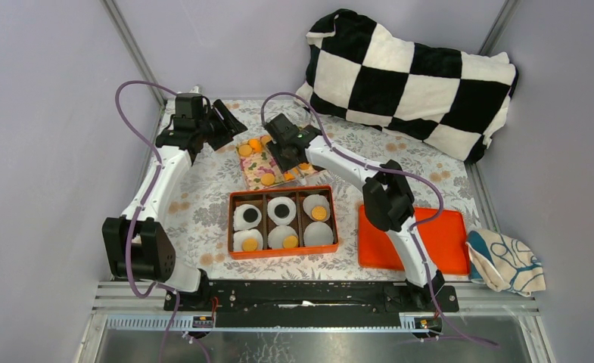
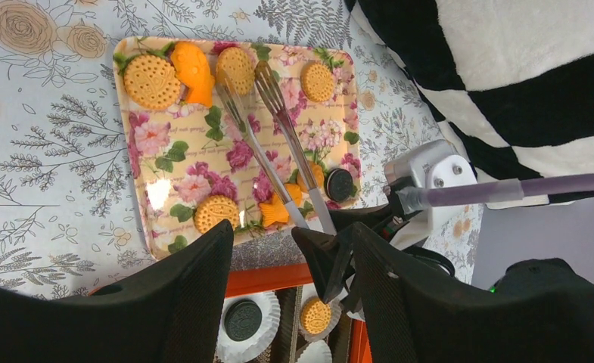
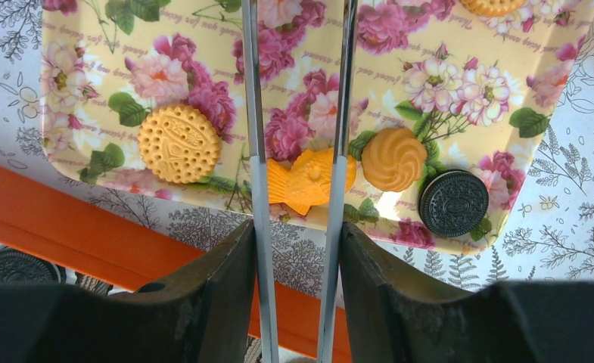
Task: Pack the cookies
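Note:
A floral tray (image 1: 253, 162) holds loose cookies: tan rounds (image 2: 151, 81) (image 3: 178, 143), an orange fish shape (image 3: 309, 179), an orange swirl (image 3: 393, 158) and a dark one (image 3: 452, 203). My right gripper (image 1: 290, 155) (image 3: 297, 234) is shut on metal tongs (image 2: 278, 136), whose two arms (image 3: 254, 151) reach across the tray, tips beside a tan cookie (image 2: 237, 68). My left gripper (image 1: 229, 125) (image 2: 262, 234) is open and empty, above the tray's far left. The orange box (image 1: 282, 190) holds white cups with dark cookies (image 1: 248, 216) and tan cookies (image 1: 319, 212).
A black-and-white checkered pillow (image 1: 411, 79) lies at the back right. A flat orange lid (image 1: 445, 234) sits right of the box, with a crumpled cloth (image 1: 505, 261) beyond it. One cup (image 1: 318, 234) in the box has no cookie. A floral cloth covers the table.

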### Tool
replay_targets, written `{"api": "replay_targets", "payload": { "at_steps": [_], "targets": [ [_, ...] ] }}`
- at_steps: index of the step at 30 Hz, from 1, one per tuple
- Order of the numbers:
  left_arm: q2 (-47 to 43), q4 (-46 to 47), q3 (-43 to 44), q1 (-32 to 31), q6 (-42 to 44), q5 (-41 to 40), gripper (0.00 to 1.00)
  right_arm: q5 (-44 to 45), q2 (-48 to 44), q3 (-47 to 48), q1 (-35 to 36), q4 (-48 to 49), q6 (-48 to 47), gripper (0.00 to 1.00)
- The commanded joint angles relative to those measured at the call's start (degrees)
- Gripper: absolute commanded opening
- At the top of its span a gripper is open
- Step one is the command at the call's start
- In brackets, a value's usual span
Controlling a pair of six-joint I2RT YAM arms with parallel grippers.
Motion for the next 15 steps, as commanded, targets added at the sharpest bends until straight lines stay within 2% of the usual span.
{"api": "replay_targets", "payload": {
  "at_steps": [1,7,11,13,15],
  "targets": [
    [0.9,1.7,1.1,-0.2,1.0,-0.4,0.64,0.0,0.9,4.7,-1.1,0.6,0.1,0.48],
    [0.9,1.9,0.4,-0.2,0.8,0.0,0.64,0.1,4.6,10.6,-1.9,-2.1,0.0,0.52],
    [0.4,2.0,0.1,-0.2,0.9,-0.1,0.64,-1.0,5.9,11.0,-1.9,-2.1,0.1,0.51],
    [0.3,2.0,-0.1,-0.2,0.9,-0.2,0.64,-1.0,6.2,11.0,-2.0,-2.5,0.3,0.49],
    [0.3,2.0,-0.2,-0.2,0.8,-0.1,0.64,-1.2,5.8,10.7,-2.0,-2.6,0.7,0.42]
  ]
}}
